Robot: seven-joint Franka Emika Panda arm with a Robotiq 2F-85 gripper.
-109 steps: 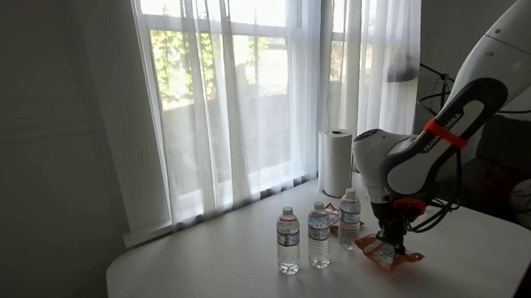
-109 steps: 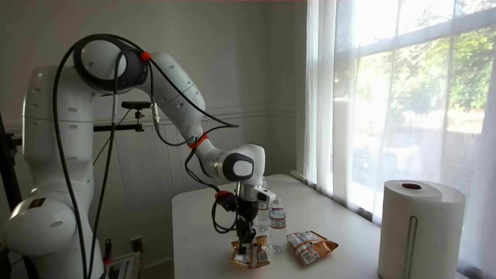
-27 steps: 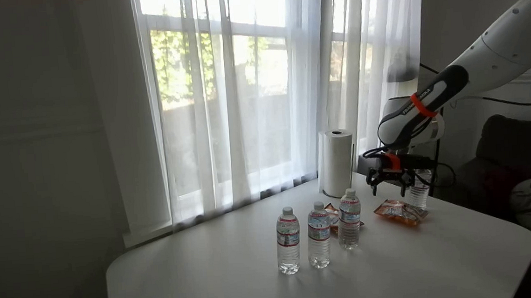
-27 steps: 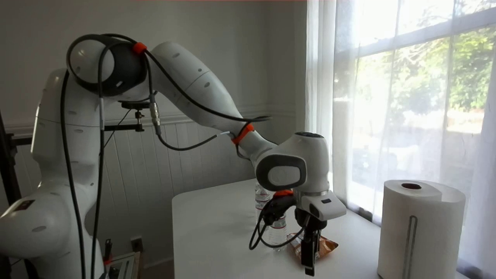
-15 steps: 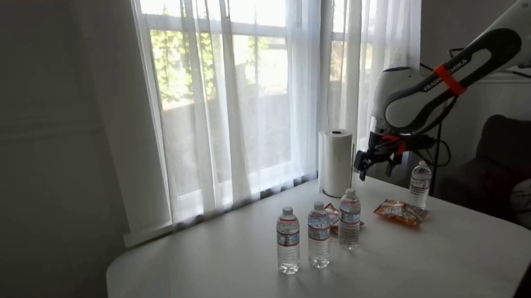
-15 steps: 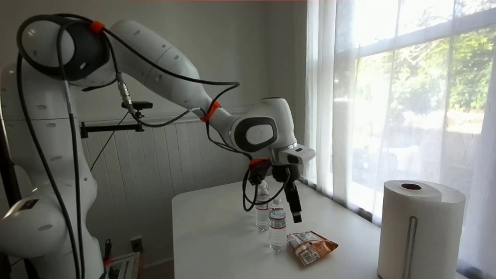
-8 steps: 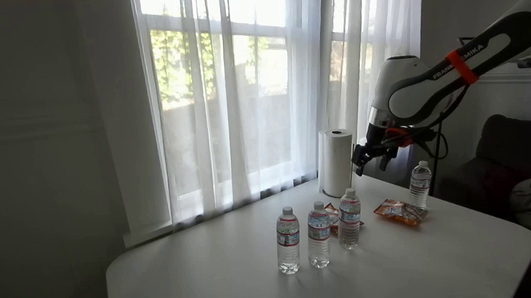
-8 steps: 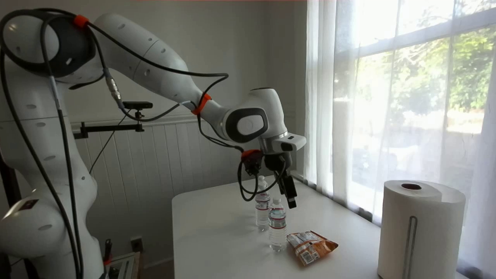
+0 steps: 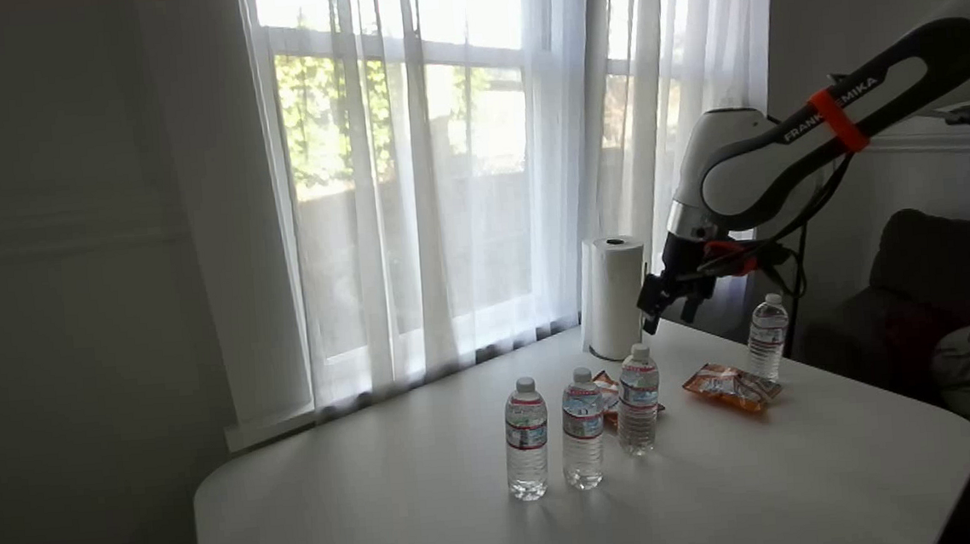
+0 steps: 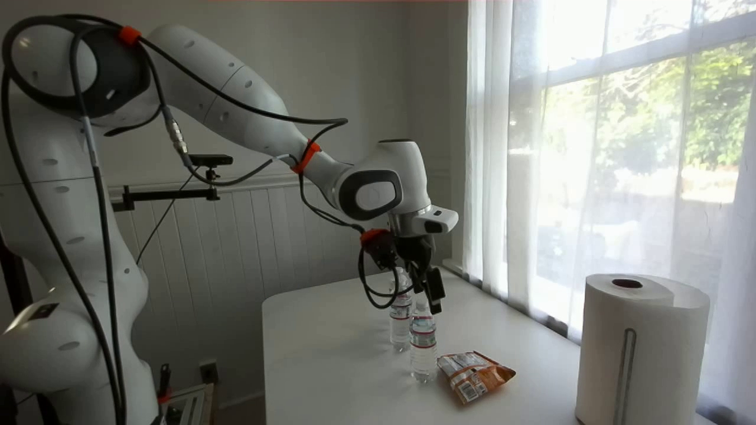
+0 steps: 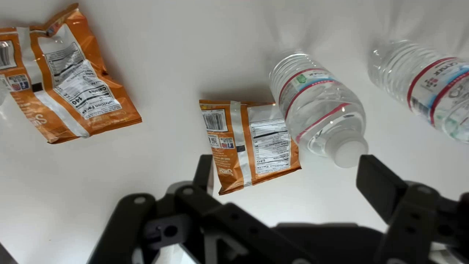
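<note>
In an exterior view, my Panda arm (image 9: pixel 756 180) extends in from the right, its jaws spread and angled down above the white worktop (image 9: pixel 364 502), just right of the paper towel roll (image 9: pixel 616 297) as I see it. I count a left water bottle (image 9: pixel 527 441), a middle water bottle (image 9: pixel 582 432) and a third water bottle (image 9: pixel 638 399), all capped and upright in a slanting row. An orange snack packet (image 9: pixel 609 390) lies partly hidden behind the last two; a second orange packet (image 9: pixel 728 387) lies just in front of a fourth water bottle (image 9: pixel 768 337). Sheer white curtains (image 9: pixel 429 225) hang behind.

arm (image 9: pixel 858 90): "FRANK…EMIKA" | orange bag (image 11: pixel 71 79): "Nutrition Facts", "Calories 140", perhaps "Sun"
</note>
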